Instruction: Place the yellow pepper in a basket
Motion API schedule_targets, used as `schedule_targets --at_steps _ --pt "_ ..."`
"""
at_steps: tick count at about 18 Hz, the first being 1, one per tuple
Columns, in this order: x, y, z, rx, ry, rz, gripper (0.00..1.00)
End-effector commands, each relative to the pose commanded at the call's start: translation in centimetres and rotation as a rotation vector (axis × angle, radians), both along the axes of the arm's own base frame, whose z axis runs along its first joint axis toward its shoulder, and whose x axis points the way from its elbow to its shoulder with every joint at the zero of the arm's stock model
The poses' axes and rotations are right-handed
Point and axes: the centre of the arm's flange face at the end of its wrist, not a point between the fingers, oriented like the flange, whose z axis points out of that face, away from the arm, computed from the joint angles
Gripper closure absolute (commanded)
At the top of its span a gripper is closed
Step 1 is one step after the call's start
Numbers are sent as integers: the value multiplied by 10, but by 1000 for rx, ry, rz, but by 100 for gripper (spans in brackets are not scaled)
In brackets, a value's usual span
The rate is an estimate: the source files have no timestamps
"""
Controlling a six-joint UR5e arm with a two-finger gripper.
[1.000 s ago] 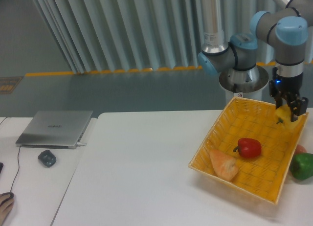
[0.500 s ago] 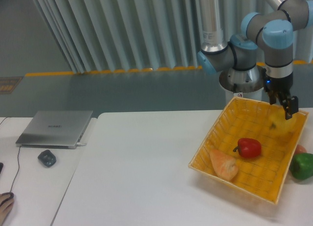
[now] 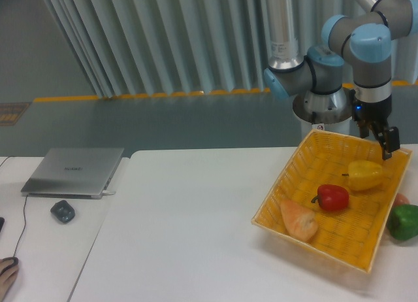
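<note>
The arm [image 3: 339,47] at the upper right of the frame has silver-grey tubes, light-blue joint caps, a round metal base and a small blue light above its black gripper [image 3: 382,135].

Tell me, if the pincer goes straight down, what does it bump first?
Probably the basket, near its far rim. The pincer points down, right of the yellow pepper, though depth is hard to judge.

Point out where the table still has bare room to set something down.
The white table is bare across the wide stretch between the laptop with the mouse on the left and the basket on the right. The right edge is crowded: the green pepper sits tight against the basket.
</note>
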Motion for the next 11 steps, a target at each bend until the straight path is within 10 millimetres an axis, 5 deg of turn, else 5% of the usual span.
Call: schedule_targets --at_steps 6,11 --pt "-73 36 21 3 28 -131 0" --pt "-134 42 -18 14 -37 -162 0"
